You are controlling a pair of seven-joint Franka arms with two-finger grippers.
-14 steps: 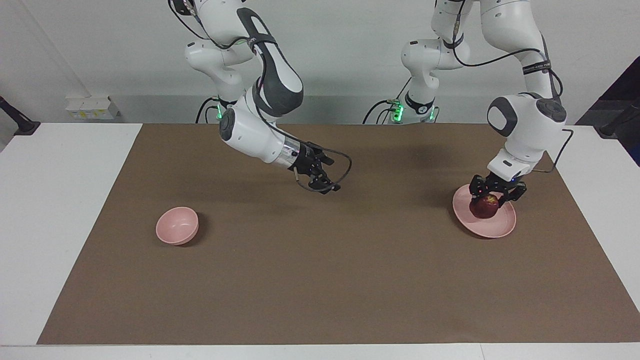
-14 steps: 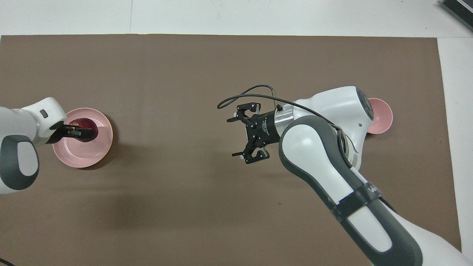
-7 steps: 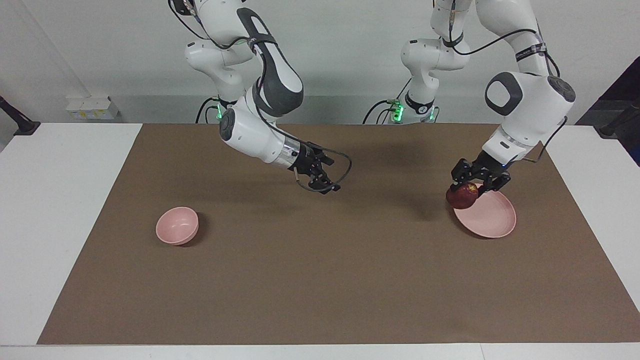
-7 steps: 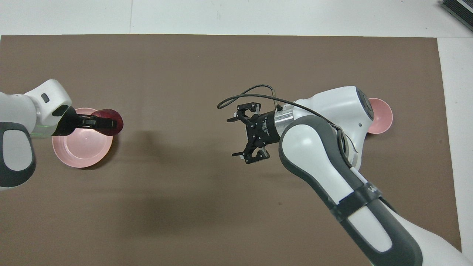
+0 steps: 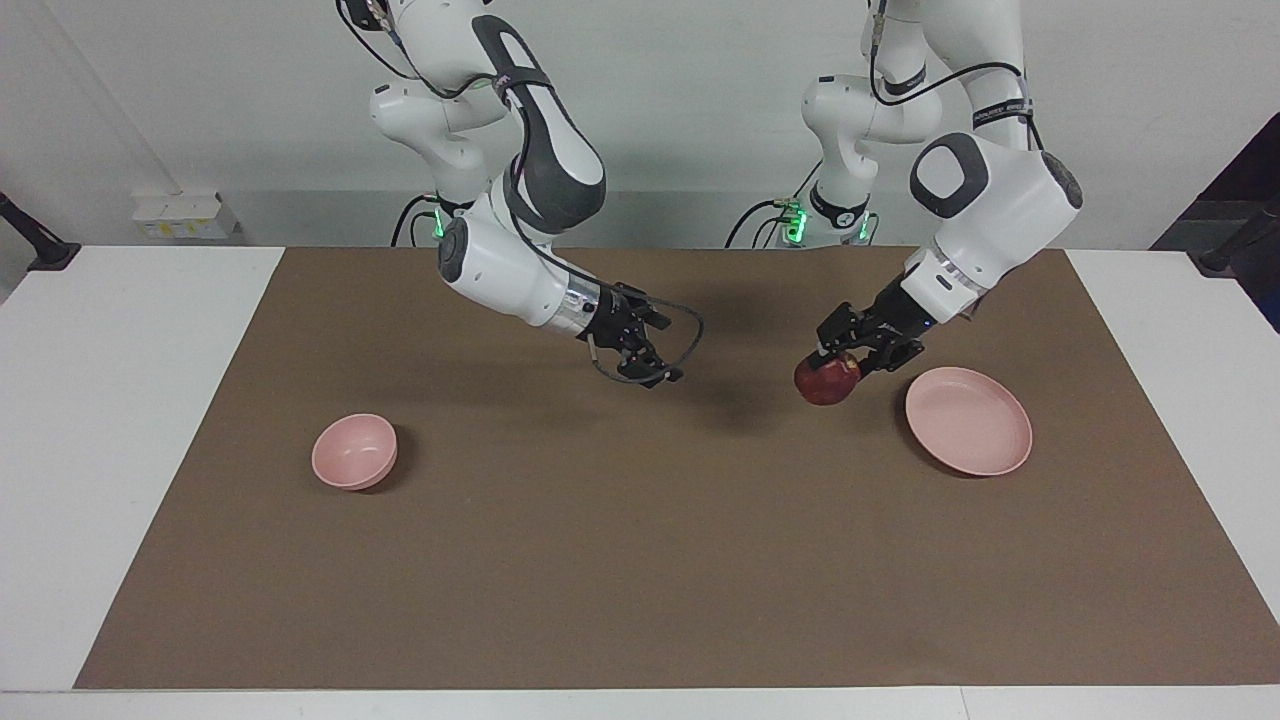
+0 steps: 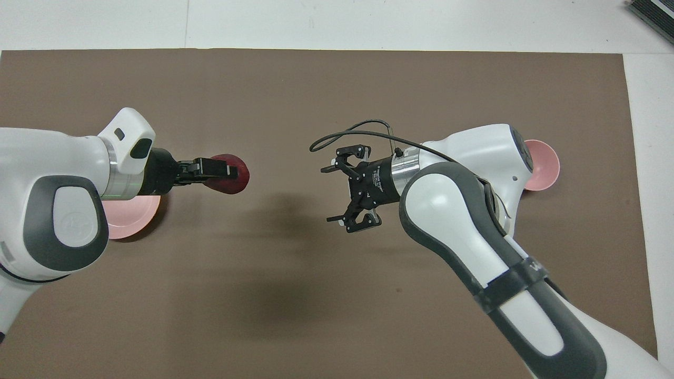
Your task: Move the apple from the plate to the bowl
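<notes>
Now the left gripper [image 5: 838, 362] hangs in the air over the brown mat [image 5: 640, 560], its fingers clenched on the apple [image 5: 827, 380]. Gripper and apple are clear of the plate [image 5: 968, 434], over bare mat beside it, on the side toward the table's middle. In the overhead view the apple [image 6: 229, 173] shows at the tip of the left gripper [image 6: 221, 169], with the black fingers running across its top. The plate [image 6: 131, 221] is mostly covered there by the left arm's white wrist; only part of its rim shows. It has nothing on it in the facing view and sits at the left arm's end of the table.

Over the middle of the mat the right gripper [image 5: 645, 362] waits, raised off the surface and pointing toward the left arm's end, its fingers spread wide with nothing between them. Seen from overhead, the right gripper [image 6: 345, 192] faces the apple, well apart from it, and a black cable loops above its wrist.

At the right arm's end of the table stands the bowl [image 5: 354, 451], farther from the robots than the right gripper's spot and holding nothing. In the overhead view the bowl [image 6: 545, 166] is half hidden by the right arm's wrist.
</notes>
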